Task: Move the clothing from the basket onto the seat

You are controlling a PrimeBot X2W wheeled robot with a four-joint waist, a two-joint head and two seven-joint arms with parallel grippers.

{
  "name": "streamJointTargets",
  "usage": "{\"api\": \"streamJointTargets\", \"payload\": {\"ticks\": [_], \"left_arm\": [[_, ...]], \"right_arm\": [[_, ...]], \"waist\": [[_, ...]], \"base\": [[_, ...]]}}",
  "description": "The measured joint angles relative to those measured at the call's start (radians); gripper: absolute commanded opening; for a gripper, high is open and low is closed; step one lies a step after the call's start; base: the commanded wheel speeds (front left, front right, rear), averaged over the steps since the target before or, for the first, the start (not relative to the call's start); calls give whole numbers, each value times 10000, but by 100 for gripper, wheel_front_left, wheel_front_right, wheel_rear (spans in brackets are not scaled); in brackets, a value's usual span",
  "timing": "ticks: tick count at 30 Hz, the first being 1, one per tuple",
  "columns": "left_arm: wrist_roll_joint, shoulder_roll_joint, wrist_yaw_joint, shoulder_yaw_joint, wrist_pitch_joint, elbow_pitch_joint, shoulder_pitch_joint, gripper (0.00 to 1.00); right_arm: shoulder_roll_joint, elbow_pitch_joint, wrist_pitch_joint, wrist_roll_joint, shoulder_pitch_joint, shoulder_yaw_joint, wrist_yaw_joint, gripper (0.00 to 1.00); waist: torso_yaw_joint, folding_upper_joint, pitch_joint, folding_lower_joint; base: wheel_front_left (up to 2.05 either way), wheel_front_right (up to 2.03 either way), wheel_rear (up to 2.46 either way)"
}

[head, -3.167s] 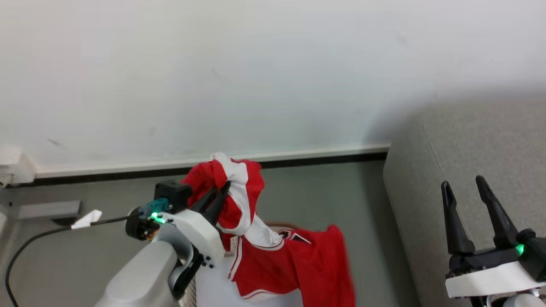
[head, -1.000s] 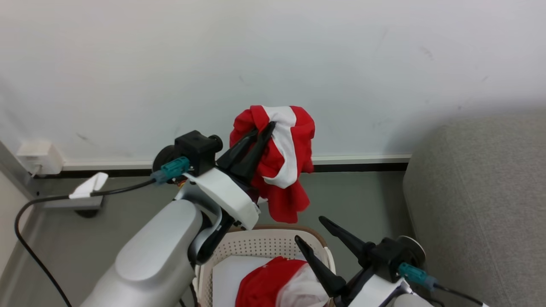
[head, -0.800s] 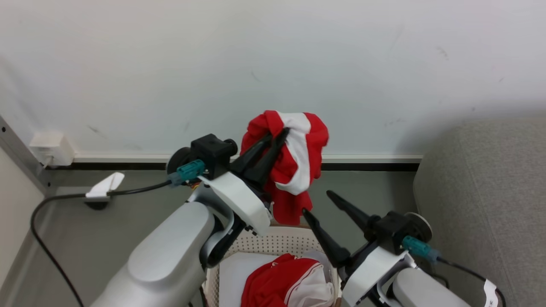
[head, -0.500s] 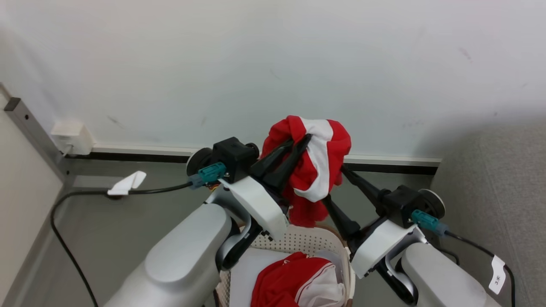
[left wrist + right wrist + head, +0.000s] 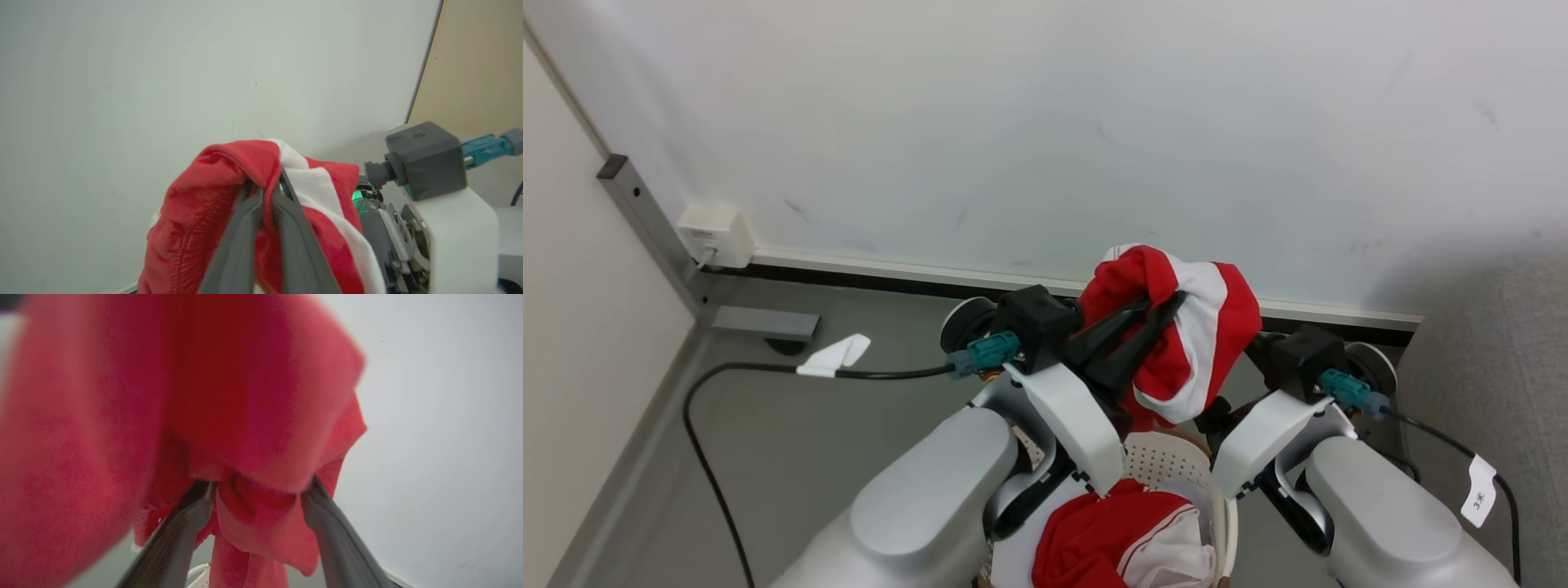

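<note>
So, you are under halfway by my reading. No red cloth lies on the part of the sofa (image 5: 1494, 367) you can see, a grey strip at 3 o'clock in the head view.

1 red and white garment (image 5: 1201, 343) hangs in the air at 12 o'clock from the basket (image 5: 1164, 461). The left gripper (image 5: 265, 181) has its 2 fingers pressed together on a fold near the garment's top. The right gripper (image 5: 259, 488) has its fingers spread apart, 1 on each side of the cloth's hanging lower part. They look astride it, not pinching it. That wrist view is too close and blurred to say whether either finger touches.

A 2nd garment (image 5: 1111, 539) lies bunched in the basket, at 6 o'clock in the head view. I judge 2 carries are left: the held piece across to the sofa, then the bunched 1.

As for what you cannot check: in the head view the held cloth covers the right gripper's fingers. The basket is cut off by the bottom edge and partly covered by the left forearm (image 5: 931, 514), so anything beneath the bunched garment is hidden. The sofa's sitting surface is out of frame, so the drop spot cannot be judged. Which piece is the jersey is hard to tell.
</note>
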Motion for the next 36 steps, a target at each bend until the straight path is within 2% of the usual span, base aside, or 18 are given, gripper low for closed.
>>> {"api": "streamJointTargets", "payload": {"ticks": [10,11,12,13,14,25,33,36], "left_arm": [[-125,-249,-123,-349,-8,150,-81,0],[-134,-263,-127,-384,-13,169,-81,0],[-151,-274,-142,-401,-15,190,-81,0],[-178,-278,-155,-405,-25,219,-86,0],[-224,-278,-155,-401,-42,247,-96,0],[-418,77,-21,-140,-169,788,-85,0],[-516,366,73,-142,-236,840,298,0],[-556,382,115,-180,-236,759,431,25]], "right_arm": [[-21,690,0,301,-576,224,0,100],[-31,698,0,360,-614,297,0,93],[-50,696,0,430,-658,355,0,40],[-69,683,0,476,-697,385,0,4],[-92,652,-2,485,-714,393,0,0],[-301,40,0,748,-506,591,0,0],[-420,-880,2,734,67,2,0,0],[-437,-1208,0,729,295,-320,0,0]], "waist": [[392,0,63,0],[421,0,68,0],[444,0,72,0],[461,0,78,0],[470,0,84,0],[140,0,-41,0],[-244,0,-223,0],[-360,0,-275,0]], "base": [[0,0,0],[0,0,0],[0,0,0],[0,0,0],[0,0,0],[0,0,0],[0,0,0],[0,0,0]]}}
